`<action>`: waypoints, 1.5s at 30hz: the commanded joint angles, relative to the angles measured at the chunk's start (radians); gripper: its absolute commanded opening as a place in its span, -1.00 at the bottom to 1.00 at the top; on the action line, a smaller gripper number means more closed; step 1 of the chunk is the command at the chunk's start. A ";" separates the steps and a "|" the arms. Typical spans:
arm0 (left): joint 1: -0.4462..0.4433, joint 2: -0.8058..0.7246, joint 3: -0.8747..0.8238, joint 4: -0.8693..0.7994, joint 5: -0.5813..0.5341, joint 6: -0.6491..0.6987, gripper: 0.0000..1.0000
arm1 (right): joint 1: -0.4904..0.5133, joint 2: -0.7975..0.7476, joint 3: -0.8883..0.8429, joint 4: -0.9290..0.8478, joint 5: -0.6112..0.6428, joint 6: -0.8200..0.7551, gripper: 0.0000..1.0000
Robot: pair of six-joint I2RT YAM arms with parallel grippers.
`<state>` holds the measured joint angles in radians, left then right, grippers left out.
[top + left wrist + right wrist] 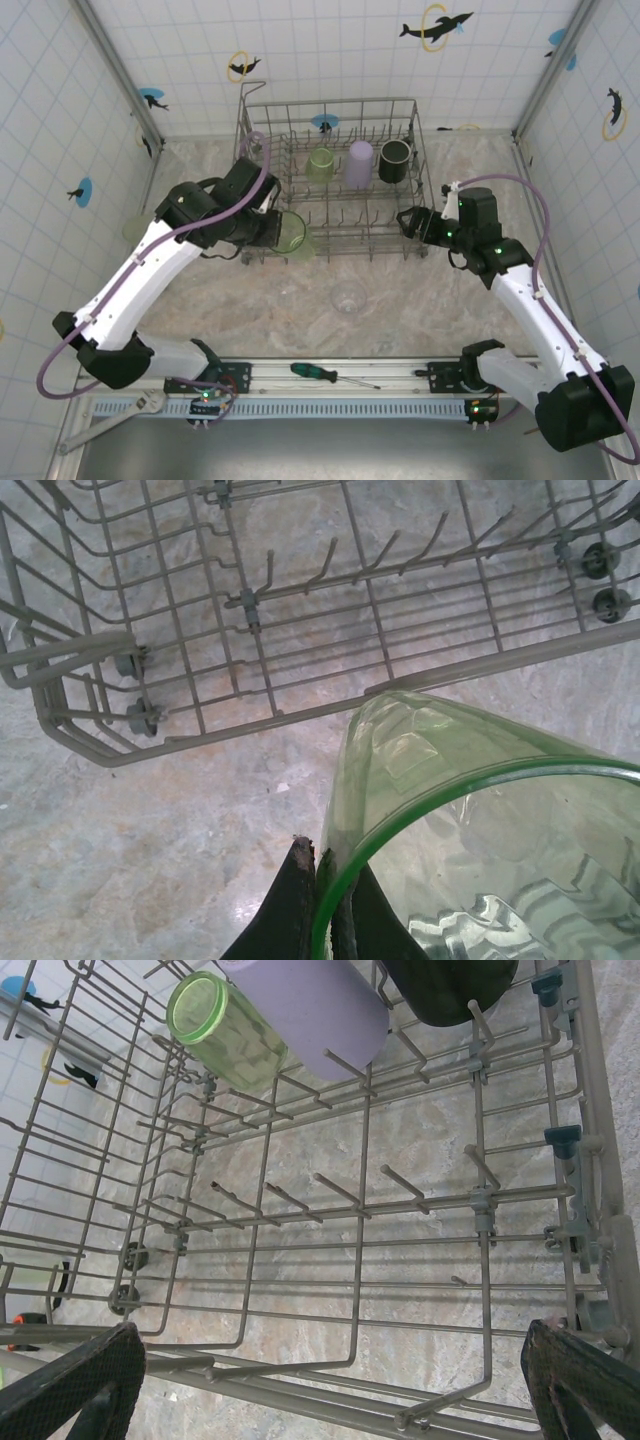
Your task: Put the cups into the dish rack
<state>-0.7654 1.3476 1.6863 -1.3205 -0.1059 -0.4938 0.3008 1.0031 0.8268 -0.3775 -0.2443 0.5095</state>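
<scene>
Left gripper point(272, 231) is closed on the rim of a green cup point(292, 234). In the left wrist view the fingers point(296, 905) pinch the cup wall, one inside and one outside. The cup sits at the near-left corner of the rack point(262, 109), against the near rail; whether it touches can't be told.

Right gripper point(408, 222) is spread wide and holds nothing. It sits at the rack's near-right corner, and in the right wrist view its fingers point(80, 1385) straddle the near rail.

Far row of the rack, left to right: racked green cup point(321, 164), lilac cup point(359, 163), mug point(394, 160). They lie close together, tipped over the tines. The middle and near tine rows are bare, and wire tines stick up across them.

Clear cup point(349, 296) stands on the table point(220, 310) near the rack, between the arms and well apart from both grippers. A pale green shape point(133, 230), maybe a cup, sits by the left wall behind the left arm.

Screwdriver point(322, 373) lies on the base rail between the arm mounts, and a wrench point(110, 421) lies near-left. Tiled walls close in on the left, right and far sides. There is open tabletop near the rack and a narrow gap on either side of it.
</scene>
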 commanded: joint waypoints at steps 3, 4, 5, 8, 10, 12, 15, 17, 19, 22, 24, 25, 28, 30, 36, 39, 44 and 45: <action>0.002 0.040 0.145 0.039 -0.044 0.008 -1.00 | 0.005 0.015 0.024 0.035 -0.009 0.007 1.00; 0.002 0.046 0.159 0.038 -0.049 0.008 -1.00 | 0.005 0.018 0.028 0.034 -0.010 0.006 1.00; 0.002 0.051 0.168 0.039 -0.048 0.010 -1.00 | 0.005 0.023 0.033 0.032 -0.012 0.004 1.00; 0.002 0.065 0.191 0.043 -0.039 0.011 -1.00 | 0.005 0.030 0.044 0.027 -0.013 -0.001 1.00; 0.002 0.074 0.206 0.054 -0.027 0.008 -1.00 | 0.005 0.035 0.047 0.028 -0.015 -0.001 1.00; 0.002 0.076 0.220 0.077 -0.020 0.003 -1.00 | 0.006 0.037 0.046 0.033 -0.016 0.000 1.00; 0.002 0.064 0.211 0.152 -0.045 0.010 -1.00 | 0.006 0.035 0.040 0.047 -0.017 0.006 1.00; 0.002 0.055 0.190 0.213 -0.082 0.025 -1.00 | 0.006 0.037 0.039 0.055 -0.019 0.009 1.00; 0.002 0.048 0.150 0.288 -0.108 0.048 -1.00 | 0.006 0.046 0.046 0.054 -0.028 0.006 1.00; 0.002 0.051 0.092 0.387 -0.139 0.084 -1.00 | 0.007 0.059 0.064 0.040 -0.039 -0.003 1.00; 0.003 0.049 0.044 0.456 -0.169 0.107 -1.00 | 0.006 0.063 0.073 0.036 -0.043 -0.006 1.00; 0.003 0.043 0.013 0.496 -0.188 0.118 -1.00 | 0.005 0.060 0.076 0.038 -0.046 -0.006 1.00; 0.010 0.027 -0.078 0.609 -0.227 0.153 -1.00 | 0.006 0.054 0.077 0.061 -0.051 0.005 1.00; 0.035 0.018 -0.133 0.678 -0.211 0.158 -1.00 | 0.007 0.051 0.074 0.086 -0.066 0.024 1.00; 0.146 -0.053 -0.366 0.954 -0.055 0.139 -1.00 | 0.009 0.079 0.085 0.167 -0.124 0.081 1.00; 0.246 -0.072 -0.460 1.067 0.110 0.060 -1.00 | 0.008 0.096 0.087 0.218 -0.129 0.123 1.00; 0.301 -0.066 -0.540 1.183 0.235 0.001 -1.00 | 0.017 0.129 0.063 0.364 -0.180 0.222 1.00; 0.307 -0.057 -0.540 1.193 0.256 -0.005 -1.00 | 0.021 0.138 0.058 0.395 -0.190 0.242 1.00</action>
<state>-0.4587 1.3006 1.1511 -0.2871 0.0227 -0.4507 0.3103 1.1244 0.8623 -0.1261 -0.3847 0.6762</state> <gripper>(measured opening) 0.081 0.997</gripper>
